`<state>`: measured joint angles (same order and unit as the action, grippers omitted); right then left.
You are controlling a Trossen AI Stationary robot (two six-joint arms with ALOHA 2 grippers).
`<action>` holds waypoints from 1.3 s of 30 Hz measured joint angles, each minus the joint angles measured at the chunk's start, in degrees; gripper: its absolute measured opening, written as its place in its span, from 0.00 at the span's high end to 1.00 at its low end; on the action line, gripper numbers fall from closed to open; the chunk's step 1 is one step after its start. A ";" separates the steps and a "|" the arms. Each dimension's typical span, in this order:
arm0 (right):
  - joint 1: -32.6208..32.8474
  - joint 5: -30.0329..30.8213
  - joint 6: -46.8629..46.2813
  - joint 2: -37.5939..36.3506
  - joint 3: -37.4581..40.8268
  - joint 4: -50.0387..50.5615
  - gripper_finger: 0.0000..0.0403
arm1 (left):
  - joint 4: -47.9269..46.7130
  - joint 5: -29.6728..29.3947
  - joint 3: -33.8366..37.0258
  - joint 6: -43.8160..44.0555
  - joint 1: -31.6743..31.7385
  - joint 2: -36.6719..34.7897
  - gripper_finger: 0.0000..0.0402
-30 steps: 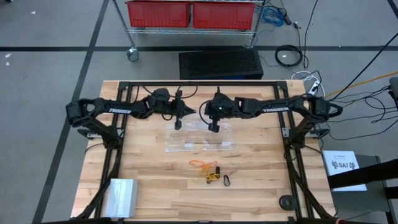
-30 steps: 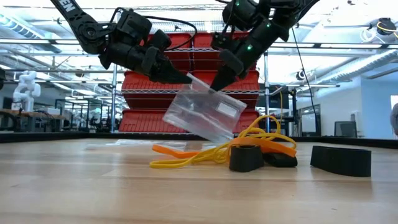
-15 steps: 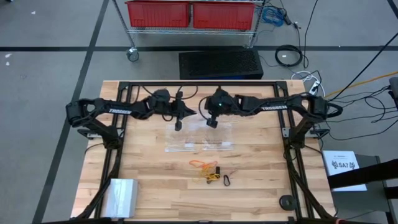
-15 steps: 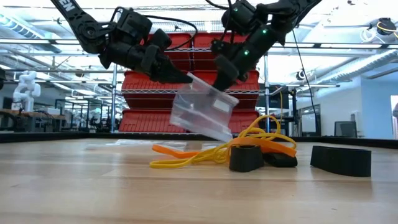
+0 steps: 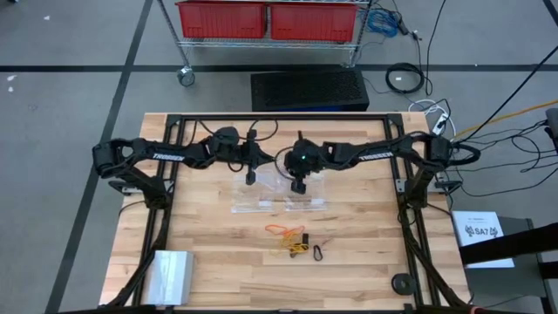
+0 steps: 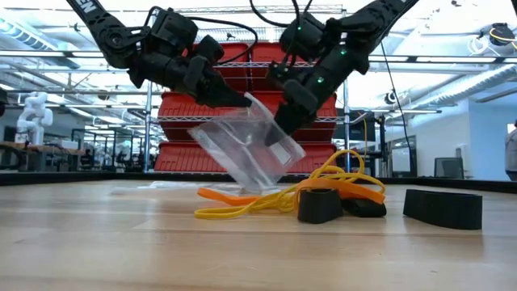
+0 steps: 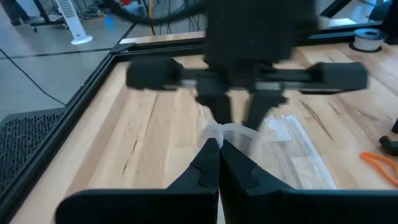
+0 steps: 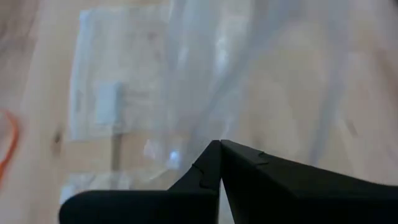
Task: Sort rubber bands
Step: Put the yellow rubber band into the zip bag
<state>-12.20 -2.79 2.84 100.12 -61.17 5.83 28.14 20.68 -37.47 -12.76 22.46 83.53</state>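
**Both claws at one clear bag above the table**

My left gripper [image 6: 242, 101] is closed on the top edge of a clear bag [image 6: 242, 149], which hangs tilted over the table [image 5: 366, 262]. My right gripper [image 6: 275, 137] is closed too, its fingertips dipped into the bag's mouth, lower down. From above I see both grippers meeting near the middle of the table's far half, left [image 5: 250, 177] and right [image 5: 298, 186] just beside each other. More clear bags [image 5: 277, 202] lie flat beneath them.

The bands [image 5: 292, 240] lie on the wood nearer me, apart from both grippers: orange and yellow loops tangled together, with a black one [image 5: 319, 253] just beside. In the low view the tangle [image 6: 323, 190] sits in front of the hanging bag.
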 joint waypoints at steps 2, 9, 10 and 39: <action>-0.43 -1.11 -2.45 -1.30 2.83 -6.34 1.00 | 0.02 -0.01 0.00 0.46 -0.38 0.00 1.00; -0.75 -4.41 -9.61 -0.50 7.43 -22.07 1.00 | 0.87 -0.07 0.00 0.42 -2.71 0.00 1.00; -0.49 -3.92 -9.81 -0.07 7.46 -22.77 0.99 | 1.39 -0.24 0.00 0.42 -2.73 0.00 1.00; -0.58 -3.54 -6.32 -6.35 7.46 -16.82 0.98 | 1.87 -0.75 -3.19 0.53 -4.61 0.38 1.00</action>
<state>-12.78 -6.33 -3.49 93.77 -53.71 -10.99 30.00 19.93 -40.66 -12.23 17.85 83.91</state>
